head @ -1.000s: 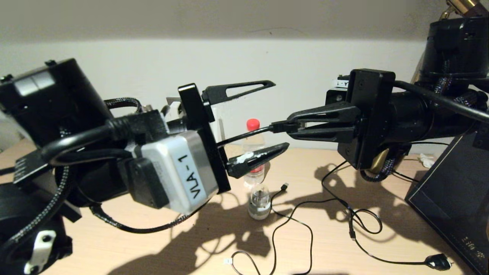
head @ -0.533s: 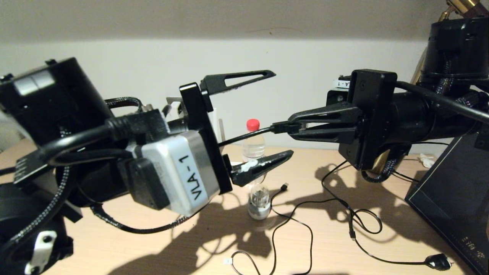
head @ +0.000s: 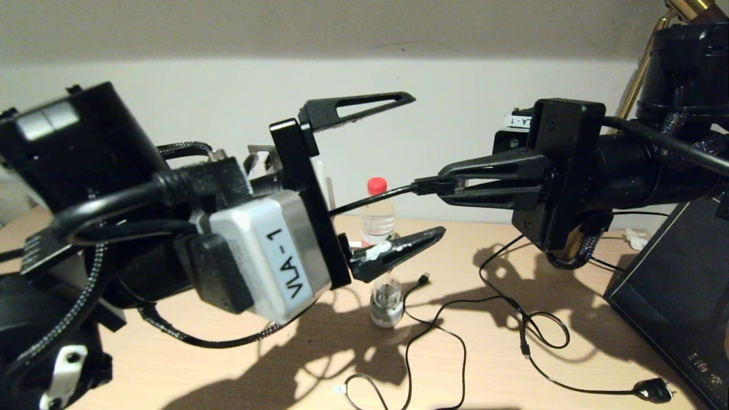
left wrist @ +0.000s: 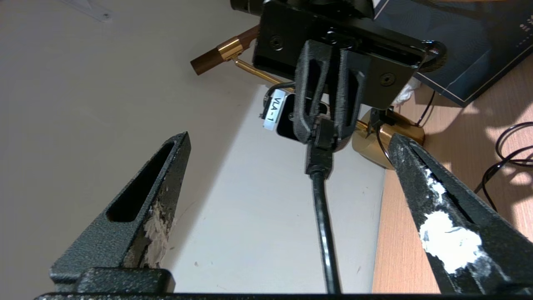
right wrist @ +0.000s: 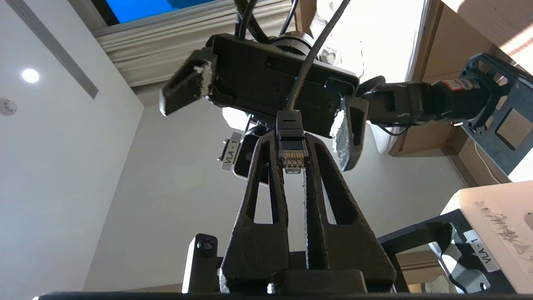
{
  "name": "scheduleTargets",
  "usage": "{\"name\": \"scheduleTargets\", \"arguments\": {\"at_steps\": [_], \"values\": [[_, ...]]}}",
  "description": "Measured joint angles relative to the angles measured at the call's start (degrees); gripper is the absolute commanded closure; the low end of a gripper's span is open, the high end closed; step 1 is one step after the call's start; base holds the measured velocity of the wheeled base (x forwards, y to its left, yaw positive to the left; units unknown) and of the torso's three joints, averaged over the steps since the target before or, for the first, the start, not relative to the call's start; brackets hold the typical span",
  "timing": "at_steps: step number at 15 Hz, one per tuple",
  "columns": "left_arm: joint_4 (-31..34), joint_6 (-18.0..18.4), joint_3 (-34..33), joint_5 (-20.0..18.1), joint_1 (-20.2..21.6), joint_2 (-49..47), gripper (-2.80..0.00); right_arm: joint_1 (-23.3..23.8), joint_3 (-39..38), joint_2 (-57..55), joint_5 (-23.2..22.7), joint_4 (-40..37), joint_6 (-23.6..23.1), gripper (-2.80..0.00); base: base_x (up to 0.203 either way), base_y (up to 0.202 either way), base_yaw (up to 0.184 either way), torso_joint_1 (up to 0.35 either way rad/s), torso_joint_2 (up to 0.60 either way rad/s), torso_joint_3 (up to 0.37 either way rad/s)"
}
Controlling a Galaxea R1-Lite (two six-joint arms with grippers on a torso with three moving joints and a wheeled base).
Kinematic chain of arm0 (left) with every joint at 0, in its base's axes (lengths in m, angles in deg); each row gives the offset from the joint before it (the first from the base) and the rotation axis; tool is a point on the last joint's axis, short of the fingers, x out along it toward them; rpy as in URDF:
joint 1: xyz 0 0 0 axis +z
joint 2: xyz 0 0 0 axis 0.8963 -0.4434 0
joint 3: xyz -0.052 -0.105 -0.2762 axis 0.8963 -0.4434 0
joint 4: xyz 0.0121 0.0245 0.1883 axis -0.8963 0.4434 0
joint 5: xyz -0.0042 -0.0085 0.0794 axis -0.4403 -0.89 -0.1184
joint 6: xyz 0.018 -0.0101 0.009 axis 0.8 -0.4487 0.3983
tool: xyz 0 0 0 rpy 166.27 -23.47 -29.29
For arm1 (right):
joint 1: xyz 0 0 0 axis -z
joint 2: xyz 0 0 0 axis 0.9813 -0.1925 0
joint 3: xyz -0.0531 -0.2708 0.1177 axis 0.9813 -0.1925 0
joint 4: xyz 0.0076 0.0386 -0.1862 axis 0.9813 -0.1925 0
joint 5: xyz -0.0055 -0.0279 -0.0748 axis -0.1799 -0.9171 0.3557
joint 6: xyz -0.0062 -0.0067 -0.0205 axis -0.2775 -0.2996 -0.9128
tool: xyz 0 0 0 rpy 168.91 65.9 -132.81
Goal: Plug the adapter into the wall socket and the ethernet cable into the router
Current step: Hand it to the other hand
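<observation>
Head view: my right gripper (head: 450, 185) is clenched on the ethernet cable (head: 373, 200) plug; the cable runs between my left gripper's (head: 424, 168) widely released fingers, untouched.

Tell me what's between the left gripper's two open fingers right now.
In the left wrist view, the ethernet cable runs up between the left gripper's spread fingers, touching neither; its plug is pinched in the right gripper.

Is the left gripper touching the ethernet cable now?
Apart. In the left wrist view the left gripper stands wide open, and the ethernet cable runs between its fingers with clear space on both sides; the right gripper holds its plug.
</observation>
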Motion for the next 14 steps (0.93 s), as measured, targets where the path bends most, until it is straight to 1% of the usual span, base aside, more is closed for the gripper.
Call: {"name": "scheduleTargets", "arguments": {"at_steps": [1,2,7,14], "values": [[-0.04,-0.06,0.02,0.00,0.00,-0.04,-2.80,0.01,0.00,0.00,0.00,0.01,-0.02,0.00,0.000,0.000,0.000,0.000,0.00,0.000],[-0.09,-0.15,0.02,0.00,0.02,-0.11,0.00,-0.01,-0.02,0.00,0.00,0.01,-0.03,0.00,0.000,0.000,0.000,0.000,0.00,0.000],[-0.16,-0.39,0.71,1.05,-0.67,-0.97,0.00,-0.04,-0.24,0.00,-0.02,0.12,-0.05,0.00,0.000,0.000,0.000,0.000,0.00,0.000],[-0.59,-0.44,1.97,1.21,-1.33,-2.86,0.00,-0.01,-0.33,0.01,-0.08,-0.04,-0.02,0.00,0.000,0.000,0.000,0.000,0.00,0.000]]}}
